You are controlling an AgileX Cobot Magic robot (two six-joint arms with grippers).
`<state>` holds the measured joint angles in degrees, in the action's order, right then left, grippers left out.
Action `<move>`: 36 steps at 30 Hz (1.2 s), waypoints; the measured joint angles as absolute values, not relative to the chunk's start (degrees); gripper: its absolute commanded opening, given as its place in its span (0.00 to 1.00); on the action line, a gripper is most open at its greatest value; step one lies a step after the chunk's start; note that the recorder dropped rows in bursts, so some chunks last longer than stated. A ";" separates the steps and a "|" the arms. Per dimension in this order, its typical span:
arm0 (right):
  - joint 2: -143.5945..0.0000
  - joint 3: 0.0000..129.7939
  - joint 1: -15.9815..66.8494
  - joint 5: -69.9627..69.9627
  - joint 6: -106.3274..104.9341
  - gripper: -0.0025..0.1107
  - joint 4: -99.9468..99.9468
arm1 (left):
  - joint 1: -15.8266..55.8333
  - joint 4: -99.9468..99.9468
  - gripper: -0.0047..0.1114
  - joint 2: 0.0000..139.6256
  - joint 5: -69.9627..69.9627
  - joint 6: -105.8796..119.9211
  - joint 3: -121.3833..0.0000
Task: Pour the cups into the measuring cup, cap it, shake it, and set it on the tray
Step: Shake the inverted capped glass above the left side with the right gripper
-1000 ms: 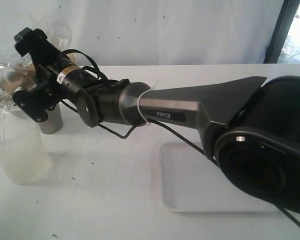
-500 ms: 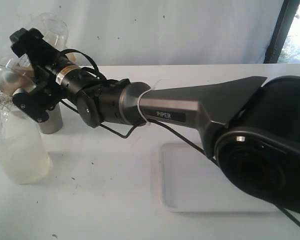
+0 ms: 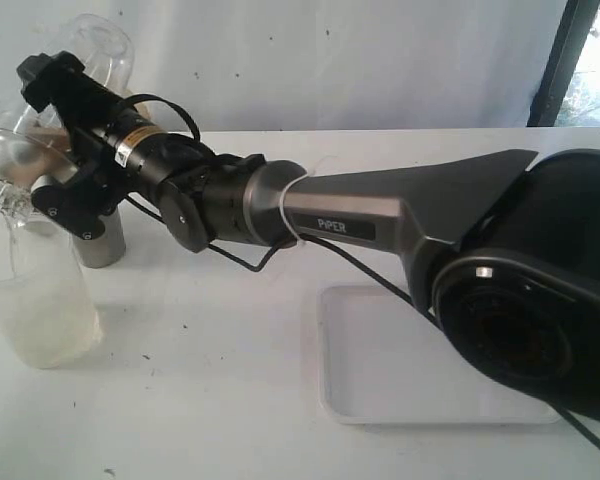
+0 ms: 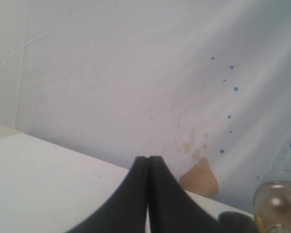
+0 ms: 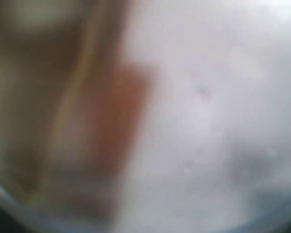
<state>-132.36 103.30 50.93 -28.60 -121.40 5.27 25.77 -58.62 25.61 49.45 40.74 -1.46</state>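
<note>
**Desk:** Status on the R side?

**Me:** I've got the right gripper (image 3: 55,145) far left in the ext view, with its arm stretched across the white table (image 3: 230,400). The fingers stand wide apart, one high and one low, clamped on the large clear plastic cup (image 3: 105,50). That cup is up off the table & tilted. The R wrist cam is no help: just a cloudy white blur w/ a brownish smear, too close to focus.

**Desk:** Measuring cup?

**Me:** The tall clear straight-sided plastic measuring cup (image 3: 40,300) stands upright at the left edge of the ext view, below the gripper. Its lower part holds milky white liquid and the wall above that is clear. Something clear glints at its rim; I can't tell if it's liquid or plastic.

**Desk:** Steel one?

**Me:** I only see the lower part of the tapered shiny steel tumbler (image 3: 100,245). It stands on the table just beside the measuring cup, under the lower finger.

**Desk:** Tray? L side?

**Me:** The flat white rectangular plastic tray (image 3: 380,360) lies on the table toward the right, well apart from the measuring cup. The arm's big black base joint covers its right corner. The left gripper (image 4: 148,162) has its fingers pressed flat together, pointing toward the white backdrop sheet (image 4: 111,73) past the table edge.
</note>
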 measured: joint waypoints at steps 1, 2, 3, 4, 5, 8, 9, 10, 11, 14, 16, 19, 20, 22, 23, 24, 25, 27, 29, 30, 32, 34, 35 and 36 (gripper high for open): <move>-132.36 103.30 50.93 -28.68 -121.40 0.02 4.88 | 25.77 -58.62 0.04 25.61 49.45 40.74 -1.46; -132.36 103.30 50.93 -28.68 -121.40 0.02 4.67 | 25.77 -58.62 0.04 25.61 49.45 40.74 -1.46; -132.36 103.30 50.93 -28.68 -121.40 0.02 4.40 | 25.77 -58.62 0.04 25.61 49.45 40.74 -1.46; -132.36 103.30 50.93 -28.68 -121.40 0.02 4.00 | 25.77 -58.62 0.04 25.61 49.45 40.74 -1.46; -132.36 103.30 50.93 -28.73 -121.40 0.02 3.75 | 25.77 -58.62 0.04 25.61 49.41 40.74 -1.46; -132.36 103.30 50.93 -28.73 -121.40 0.02 2.97 | 25.77 -58.62 0.04 25.61 49.05 40.74 -1.46; -132.36 103.30 50.93 -28.73 -121.40 0.02 2.69 | 25.77 -58.62 0.04 25.61 49.04 40.74 -1.46; -132.36 103.30 50.93 -28.82 -121.40 0.02 2.53 | 25.77 -58.62 0.04 25.61 49.04 40.74 -1.46; -132.36 103.30 50.93 -28.92 -121.40 0.02 2.24 | 25.77 -58.62 0.04 25.61 49.04 40.74 -1.46; -132.36 103.30 50.93 -29.01 -121.40 0.02 2.02 | 25.77 -58.62 0.04 25.61 48.94 40.74 -1.46; -132.36 103.30 50.93 -29.10 -121.40 0.02 1.73 | 25.77 -58.62 0.04 25.61 48.71 40.74 -1.46; -132.36 103.30 50.93 -29.25 -121.40 0.02 1.49 | 25.77 -58.62 0.04 25.61 48.45 40.74 -1.46; -132.36 103.30 50.93 -29.24 -121.40 0.02 1.49 | 25.77 -58.62 0.04 25.61 48.45 40.74 -1.46; -132.36 103.30 50.93 -29.24 -121.40 0.02 1.39 | 25.77 -58.62 0.04 25.61 48.37 40.74 -1.46; -132.36 103.30 50.93 -29.24 -121.40 0.02 1.39 | 25.77 -58.62 0.04 25.61 48.37 40.74 -1.46; -132.36 103.30 50.93 -29.50 -121.40 0.02 1.39 | 25.77 -58.62 0.04 25.61 48.37 40.74 -1.46; -132.36 103.30 50.93 -29.69 -121.40 0.02 1.39 | 25.77 -58.62 0.04 25.61 48.37 40.74 -1.46; -132.36 103.30 50.93 -30.25 -121.40 0.02 1.26 | 25.77 -58.62 0.04 25.61 48.37 40.74 -1.46; -132.36 103.39 50.93 -30.72 -121.40 0.02 0.00 | 25.77 -58.62 0.04 25.61 48.23 40.74 -1.46; -132.36 103.39 50.93 -30.87 -121.40 0.02 0.00 | 25.77 -58.62 0.04 25.61 48.01 40.74 -1.46; -132.36 103.52 50.93 -30.97 -121.40 0.02 -1.34 | 25.77 -58.62 0.04 25.61 47.83 40.74 -1.46; -132.36 103.89 50.93 -30.97 -121.40 0.02 -1.76 | 25.77 -58.62 0.04 25.61 47.78 40.64 -1.46; -132.36 104.01 50.93 -30.97 -121.40 0.02 -1.93 | 25.77 -58.62 0.04 25.61 47.78 40.64 -1.46; -132.36 104.01 50.93 -31.02 -121.40 0.02 -1.93 | 25.77 -58.62 0.04 25.61 47.67 40.64 -1.46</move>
